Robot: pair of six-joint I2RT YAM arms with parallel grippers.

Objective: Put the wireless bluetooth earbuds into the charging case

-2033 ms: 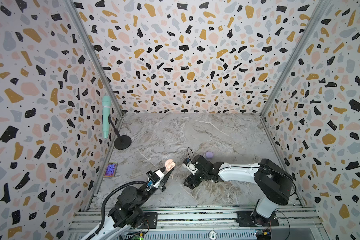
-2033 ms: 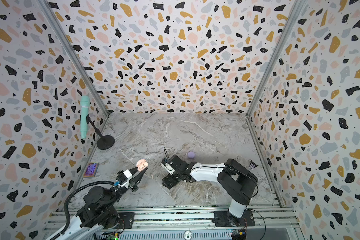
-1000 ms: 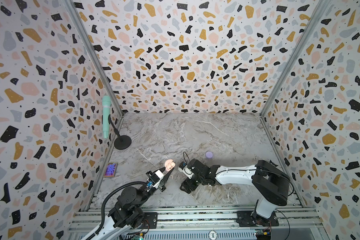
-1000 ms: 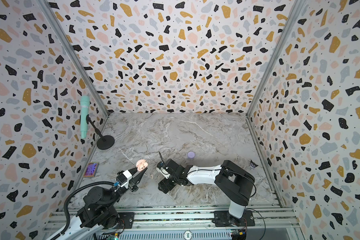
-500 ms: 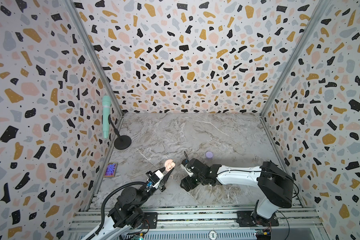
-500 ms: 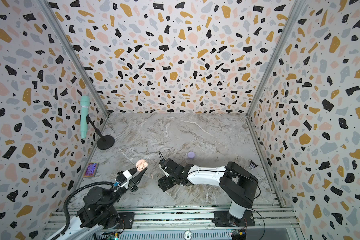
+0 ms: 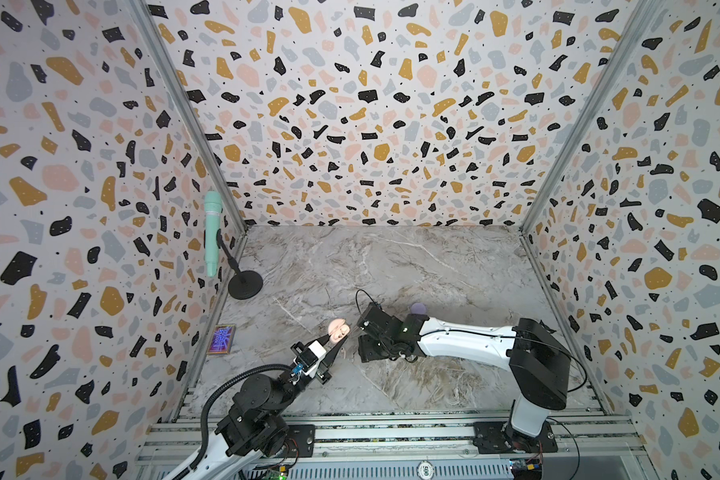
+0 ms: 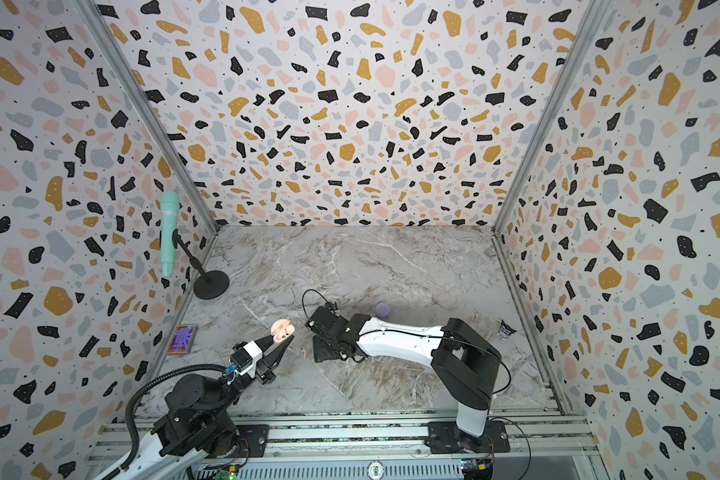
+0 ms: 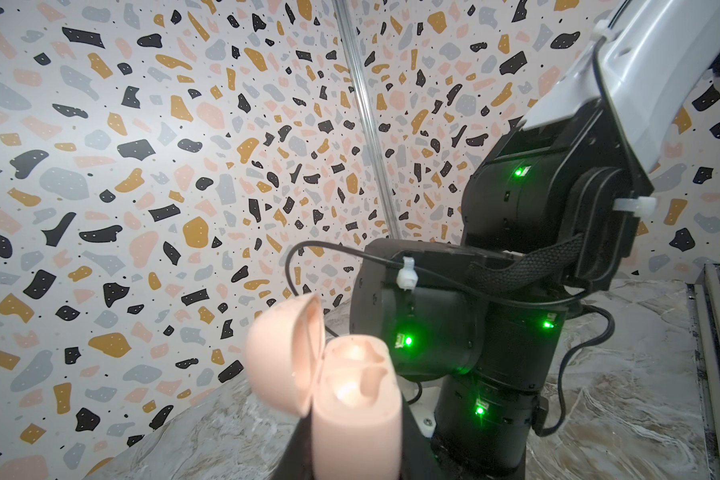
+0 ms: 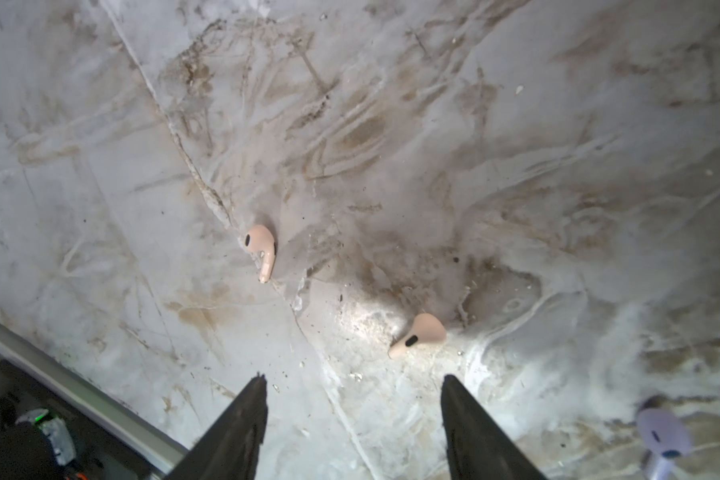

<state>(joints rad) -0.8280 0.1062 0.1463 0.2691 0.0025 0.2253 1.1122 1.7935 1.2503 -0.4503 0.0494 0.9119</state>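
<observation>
Pink, the nearer earbud (image 10: 418, 334) lies on the marble table (image 10: 516, 124) just ahead of the right gripper (image 10: 353, 378), whose jaws hang spread; the farther earbud (image 10: 262, 249) rests beyond the other tip. The left gripper (image 7: 336, 341) pinches the open pink charging case (image 7: 339, 328) aloft. Pickup seems in hand: lower, straddle the nearer bud, close gently.

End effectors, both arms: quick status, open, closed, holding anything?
Left end effector: closed on the pink charging case, whose lid is open.
Right end effector: open, holding nothing.
</observation>
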